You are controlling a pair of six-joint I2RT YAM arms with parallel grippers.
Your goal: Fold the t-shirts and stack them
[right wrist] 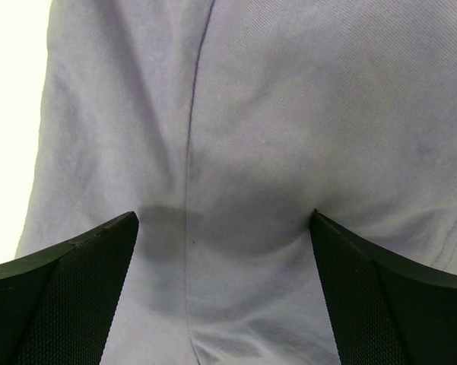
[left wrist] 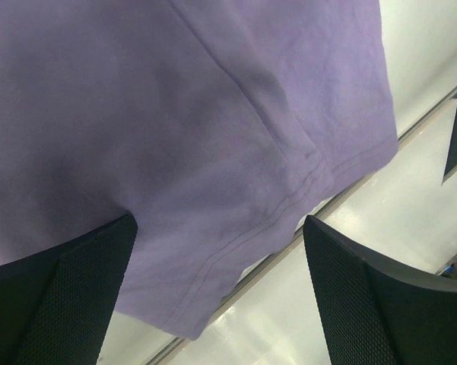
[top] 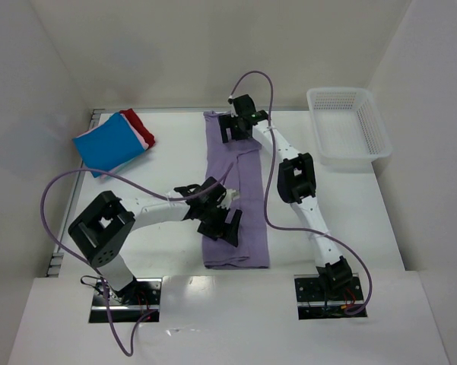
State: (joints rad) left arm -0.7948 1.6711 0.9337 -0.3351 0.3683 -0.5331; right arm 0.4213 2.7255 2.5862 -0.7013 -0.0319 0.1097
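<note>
i see the left gripper [left wrist: 219, 219] spread wide over the near hem of the lavender t-shirt [top: 247, 175], nothing pinched; whether its tips touch the cloth i can't tell. the right gripper [right wrist: 223, 215] is spread just as wide over the far end, its arm stretched long, the left arm bent low across the table [top: 167, 160]. the shirt lies as a long soft strip mid-table, seams showing. the blue t-shirt [top: 110, 143] tops the red one [top: 141, 125] at far left.
</note>
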